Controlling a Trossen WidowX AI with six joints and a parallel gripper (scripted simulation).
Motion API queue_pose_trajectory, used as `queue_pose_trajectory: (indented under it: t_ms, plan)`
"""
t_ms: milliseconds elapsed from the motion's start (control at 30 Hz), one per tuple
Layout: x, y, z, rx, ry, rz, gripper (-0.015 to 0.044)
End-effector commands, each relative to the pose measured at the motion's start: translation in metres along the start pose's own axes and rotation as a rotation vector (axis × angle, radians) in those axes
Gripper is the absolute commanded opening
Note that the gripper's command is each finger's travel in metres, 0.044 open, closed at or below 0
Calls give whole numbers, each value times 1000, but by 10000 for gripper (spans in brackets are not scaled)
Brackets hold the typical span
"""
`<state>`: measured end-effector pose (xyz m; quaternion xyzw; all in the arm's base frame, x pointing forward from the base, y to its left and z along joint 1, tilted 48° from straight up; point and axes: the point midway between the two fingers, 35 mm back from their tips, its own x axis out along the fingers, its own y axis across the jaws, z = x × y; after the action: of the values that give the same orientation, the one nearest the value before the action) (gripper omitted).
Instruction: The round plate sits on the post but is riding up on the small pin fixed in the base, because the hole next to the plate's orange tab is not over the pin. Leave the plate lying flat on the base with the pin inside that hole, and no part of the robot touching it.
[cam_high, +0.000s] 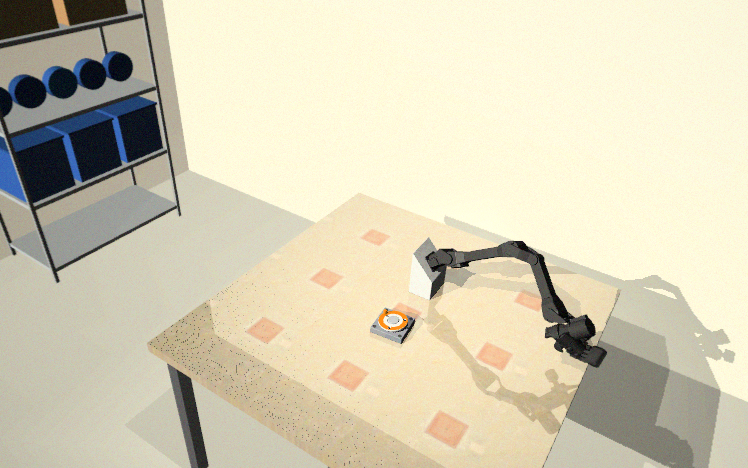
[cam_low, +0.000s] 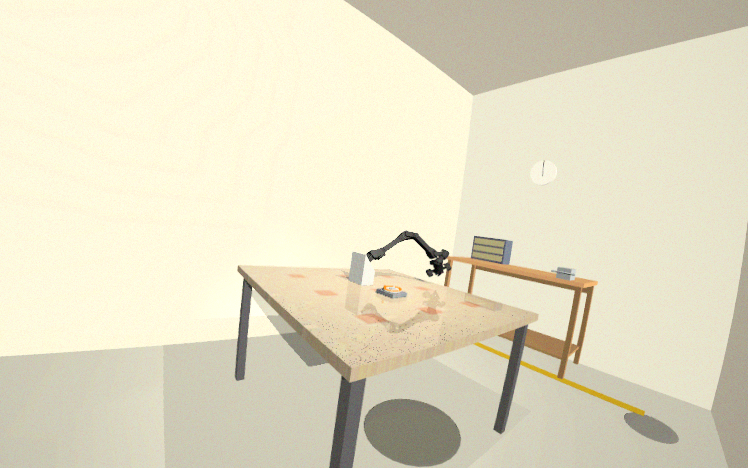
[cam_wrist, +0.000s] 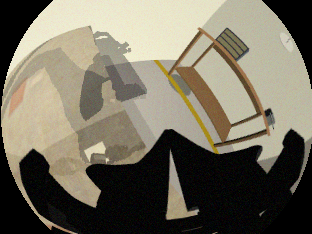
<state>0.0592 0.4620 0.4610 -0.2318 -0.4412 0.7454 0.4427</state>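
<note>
The round plate, orange with a white middle, sits on the grey square base around the light grey post. An orange part near the plate's far left rim may be the tab. The pin, the hole and any tilt of the plate are too small to tell. My gripper is shut and empty, its fingertips together in the wrist view. It is at the table's right edge in the top view, far from the plate and touching nothing of it. The plate is not in the wrist view.
The arm's white and grey wedge-shaped mount stands behind the base on the wooden table. The arm reaches from it to the right. A wooden bench stands beyond the table. A shelf rack stands at the left.
</note>
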Motion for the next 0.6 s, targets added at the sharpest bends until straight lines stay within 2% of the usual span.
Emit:
queue_pose_trajectory:
  t_ms: [0, 200, 267, 333, 567]
  plan:
    - [-33, -11, -35, 63, 109, -32, 0]
    - [-120, -13, -132, 278, 387, -107, 0]
    - [-134, -10, -147, 309, 421, -117, 0]
    - [-170, 2, -182, 390, 506, -145, 0]
    - [-261, 46, -251, 660, 712, -225, 0]
